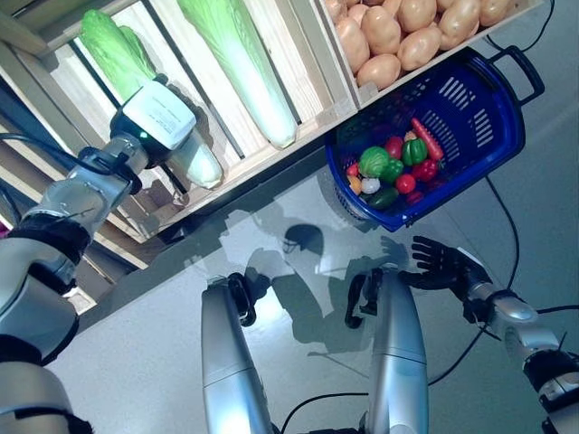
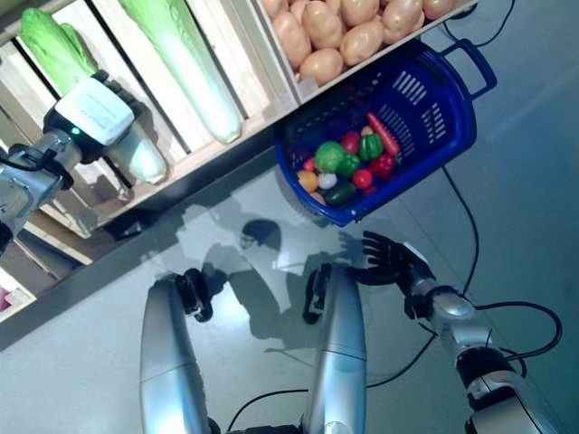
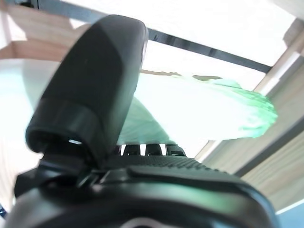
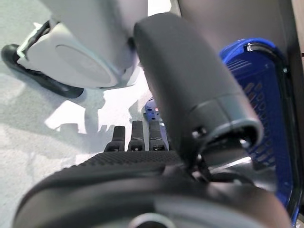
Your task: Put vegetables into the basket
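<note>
My left hand (image 2: 119,95) is up at the wooden crate shelf, against a long napa cabbage (image 1: 116,47) that lies in the left slot. In the left wrist view the thumb (image 3: 95,85) stands over the pale green leaves (image 3: 209,109) and the fingers look straight. A blue plastic basket (image 1: 502,136) sits on the floor at the right and holds several small vegetables, among them a green pepper (image 1: 373,161) and a red chili (image 1: 427,138). Below the basket, my right hand (image 1: 441,265) hovers open with spread fingers, holding nothing.
A second napa cabbage (image 1: 242,68) lies in the neighbouring slot of the shelf. A crate of potatoes (image 1: 398,36) stands above the basket. The basket's handle (image 1: 523,68) points away to the right. Grey floor stretches in front of shelf and basket.
</note>
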Controlling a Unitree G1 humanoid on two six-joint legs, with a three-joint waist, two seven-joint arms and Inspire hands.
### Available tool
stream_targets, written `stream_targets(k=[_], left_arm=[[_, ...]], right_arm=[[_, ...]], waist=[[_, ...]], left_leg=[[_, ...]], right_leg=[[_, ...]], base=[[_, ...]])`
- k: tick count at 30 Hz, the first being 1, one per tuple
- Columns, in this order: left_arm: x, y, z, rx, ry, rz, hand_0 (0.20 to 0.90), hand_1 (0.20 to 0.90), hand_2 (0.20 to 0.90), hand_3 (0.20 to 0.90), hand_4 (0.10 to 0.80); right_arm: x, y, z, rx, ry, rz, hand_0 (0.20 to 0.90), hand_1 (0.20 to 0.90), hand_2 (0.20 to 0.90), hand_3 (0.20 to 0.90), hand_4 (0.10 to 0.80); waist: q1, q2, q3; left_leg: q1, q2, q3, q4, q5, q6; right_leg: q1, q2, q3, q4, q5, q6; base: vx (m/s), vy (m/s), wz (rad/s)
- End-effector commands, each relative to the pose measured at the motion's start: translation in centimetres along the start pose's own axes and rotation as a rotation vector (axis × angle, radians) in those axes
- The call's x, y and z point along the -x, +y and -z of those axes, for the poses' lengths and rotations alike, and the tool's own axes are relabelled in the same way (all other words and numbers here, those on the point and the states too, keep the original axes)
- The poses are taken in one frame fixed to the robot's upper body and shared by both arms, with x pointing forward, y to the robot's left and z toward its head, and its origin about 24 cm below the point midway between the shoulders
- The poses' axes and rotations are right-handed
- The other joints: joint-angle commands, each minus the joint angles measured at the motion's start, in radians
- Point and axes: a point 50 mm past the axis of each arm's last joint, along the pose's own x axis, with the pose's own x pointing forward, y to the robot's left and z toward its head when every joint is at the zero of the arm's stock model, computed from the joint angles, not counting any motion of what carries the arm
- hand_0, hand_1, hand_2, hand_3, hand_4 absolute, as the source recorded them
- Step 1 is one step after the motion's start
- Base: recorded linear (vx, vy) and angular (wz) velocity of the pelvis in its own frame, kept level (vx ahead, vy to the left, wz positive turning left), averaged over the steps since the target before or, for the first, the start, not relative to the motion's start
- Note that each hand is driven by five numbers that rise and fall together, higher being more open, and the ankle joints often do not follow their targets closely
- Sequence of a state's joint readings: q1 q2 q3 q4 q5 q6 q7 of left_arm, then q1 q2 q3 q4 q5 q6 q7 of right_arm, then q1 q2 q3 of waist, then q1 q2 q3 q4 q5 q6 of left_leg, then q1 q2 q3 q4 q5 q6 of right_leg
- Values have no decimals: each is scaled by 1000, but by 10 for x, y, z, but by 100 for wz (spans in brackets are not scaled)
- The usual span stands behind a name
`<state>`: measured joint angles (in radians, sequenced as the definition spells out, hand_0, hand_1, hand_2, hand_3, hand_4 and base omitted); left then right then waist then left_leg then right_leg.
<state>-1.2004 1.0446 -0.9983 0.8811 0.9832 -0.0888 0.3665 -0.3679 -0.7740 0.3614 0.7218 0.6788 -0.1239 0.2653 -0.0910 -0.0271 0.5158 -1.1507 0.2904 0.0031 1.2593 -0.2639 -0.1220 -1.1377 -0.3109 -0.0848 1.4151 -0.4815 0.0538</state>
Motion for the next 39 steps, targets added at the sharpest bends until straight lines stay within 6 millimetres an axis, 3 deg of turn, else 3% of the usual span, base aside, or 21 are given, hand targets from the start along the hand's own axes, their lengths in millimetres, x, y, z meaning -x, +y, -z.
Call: stream_targets(k=[1, 13, 19, 30, 36, 39], left_arm=[[28, -9, 70, -57, 216, 115, 300, 300, 300, 300, 400], [29, -7, 62, 38, 183, 12, 300, 300, 300, 300, 400], [32, 1, 59, 190, 196, -184, 300, 300, 300, 300, 400], [48, 11, 27, 833, 208, -601, 300, 300, 300, 300, 400], [53, 18, 8, 1147, 169, -709, 300, 300, 300, 300, 400], [57, 19, -2, 1435, 149, -751, 300, 300, 300, 300, 400]], right_arm=[[20, -41, -22, -25, -108, 115, 900, 900, 900, 900, 800], [14, -38, -39, -38, -192, 97, 900, 900, 900, 900, 800], [13, -30, -42, -37, -225, 59, 900, 900, 900, 900, 800], [5, 24, -32, -18, -326, -53, 900, 900, 900, 900, 800], [2, 44, -45, -12, -409, -103, 900, 900, 900, 900, 800], [-1, 58, -59, -16, -488, -143, 900, 900, 900, 900, 800]], waist=[[-10, 4, -31], [-7, 9, -50], [-11, 24, -71], [-5, 39, -189], [13, 40, -238], [24, 36, -257]], left_leg=[[45, 24, 21, -36, -74, -2], [113, 34, 50, -83, -65, 9], [246, 32, 101, -179, -50, 16], [507, 0, 150, -391, -9, 23], [598, -16, 158, -484, 22, 34], [655, -25, 159, -523, 24, 32]], right_leg=[[42, -68, -12, -97, 98, 43], [113, -65, -33, -151, 105, 45], [241, -45, -39, -255, 129, 44], [478, -19, -31, -443, 156, 25], [564, -20, -49, -528, 189, 15], [620, -19, -62, -565, 194, 17]], base=[[-5, -6, -3], [-1, -1, 0], [22, -7, -2], [98, -34, -3], [20, -59, 1], [32, -77, 7]])
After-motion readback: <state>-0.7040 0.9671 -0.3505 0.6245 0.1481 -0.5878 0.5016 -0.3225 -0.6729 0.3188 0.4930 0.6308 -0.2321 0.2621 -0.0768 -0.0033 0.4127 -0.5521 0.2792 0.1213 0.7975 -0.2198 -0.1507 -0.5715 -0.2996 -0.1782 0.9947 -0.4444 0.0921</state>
